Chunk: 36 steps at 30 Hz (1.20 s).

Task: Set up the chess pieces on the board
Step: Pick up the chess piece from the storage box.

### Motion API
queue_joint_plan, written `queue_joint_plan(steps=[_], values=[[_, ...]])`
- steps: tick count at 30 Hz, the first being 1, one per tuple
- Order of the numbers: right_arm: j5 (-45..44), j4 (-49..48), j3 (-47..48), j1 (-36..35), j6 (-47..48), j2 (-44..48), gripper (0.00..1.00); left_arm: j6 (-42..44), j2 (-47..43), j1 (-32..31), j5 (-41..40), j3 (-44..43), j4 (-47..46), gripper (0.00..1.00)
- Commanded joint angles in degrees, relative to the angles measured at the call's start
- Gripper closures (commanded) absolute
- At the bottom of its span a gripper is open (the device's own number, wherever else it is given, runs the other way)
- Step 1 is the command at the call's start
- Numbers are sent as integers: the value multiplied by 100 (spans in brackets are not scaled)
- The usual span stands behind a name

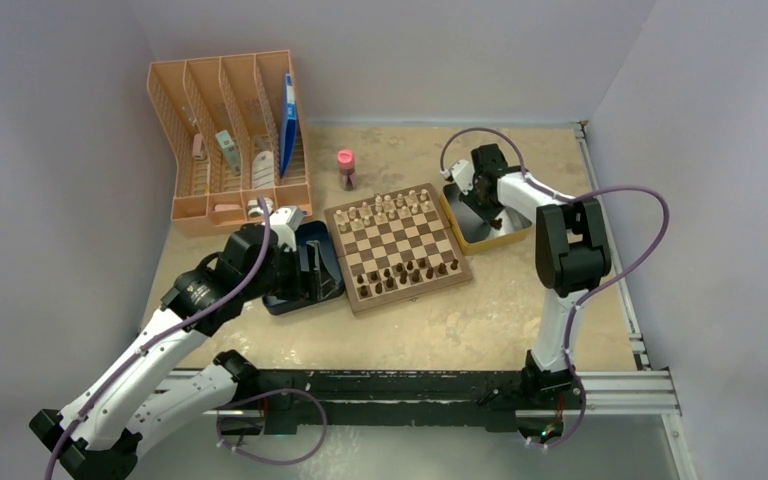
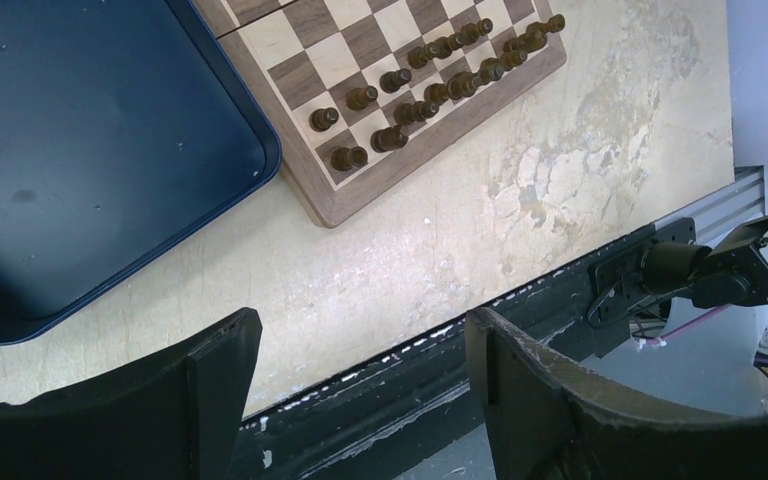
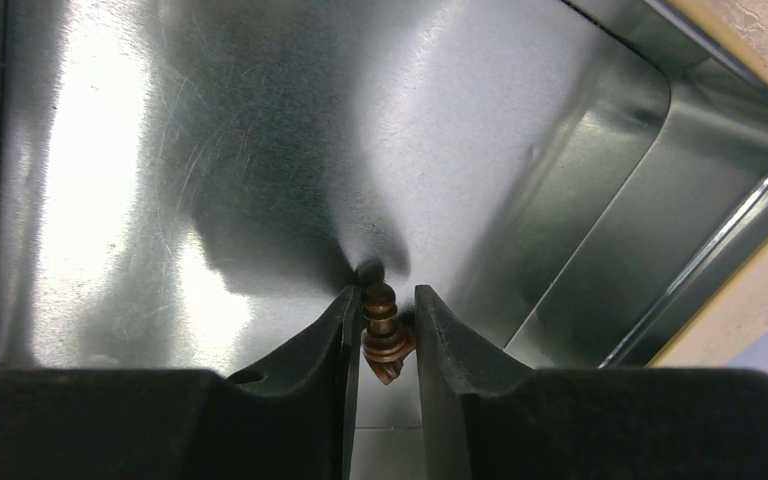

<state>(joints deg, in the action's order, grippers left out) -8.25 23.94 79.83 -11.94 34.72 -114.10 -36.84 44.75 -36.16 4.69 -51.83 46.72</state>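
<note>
The board [image 1: 397, 250] lies mid-table. Dark brown chess pieces [image 1: 407, 272] stand in its near two rows, and pale pieces [image 1: 385, 210] fill the far rows. My right gripper [image 1: 473, 198] reaches down into the yellow, metal-lined tray [image 1: 510, 238]. There, in the right wrist view, my right gripper [image 3: 383, 295] is closing on one dark chess piece [image 3: 382, 328], which lies on the shiny floor. My left gripper [image 2: 360, 325] hangs open with nothing between its fingers, above the table's near edge beside the dark blue box [image 2: 90, 150]. The board's corner [image 2: 345, 205] and dark pieces [image 2: 430, 80] show ahead of it.
An orange desk organizer [image 1: 228, 140] stands at the back left, and a small pink bottle [image 1: 345, 168] behind the board. The dark blue box [image 1: 285, 303] sits left of the board under my left wrist. A metal rail [image 1: 620, 385] runs along the near edge.
</note>
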Motion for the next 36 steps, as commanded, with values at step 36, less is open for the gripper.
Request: queue_joint_plan(steps=[36], values=[[645, -68, 367, 31, -894, 884, 92, 253, -165, -19, -457, -44, -551, 28]])
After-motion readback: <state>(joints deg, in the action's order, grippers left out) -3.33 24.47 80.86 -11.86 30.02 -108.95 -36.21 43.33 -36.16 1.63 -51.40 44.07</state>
